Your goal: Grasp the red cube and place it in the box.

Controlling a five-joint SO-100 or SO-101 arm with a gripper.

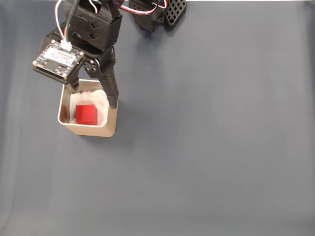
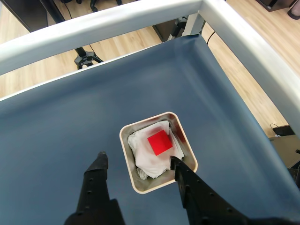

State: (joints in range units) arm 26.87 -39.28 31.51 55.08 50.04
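Observation:
The red cube (image 1: 86, 114) lies inside the tan box (image 1: 93, 131) on its crumpled white lining, at the left of the fixed view. My gripper (image 1: 94, 96) hangs just above the box, open, with one black finger over the far-left rim and the other over the right rim. Nothing is between the fingers. In the wrist view the red cube (image 2: 160, 142) shows from above in the box (image 2: 123, 140). There my gripper (image 2: 138, 158) straddles the box's near side, the left finger outside it and the right finger at the rim.
A dark blue-grey mat (image 1: 211, 147) covers the table and stretches flat to the right and front. The arm's base (image 1: 150, 14) stands at the top edge. In the wrist view a white frame rail (image 2: 243, 42) borders the table, with wooden floor beyond.

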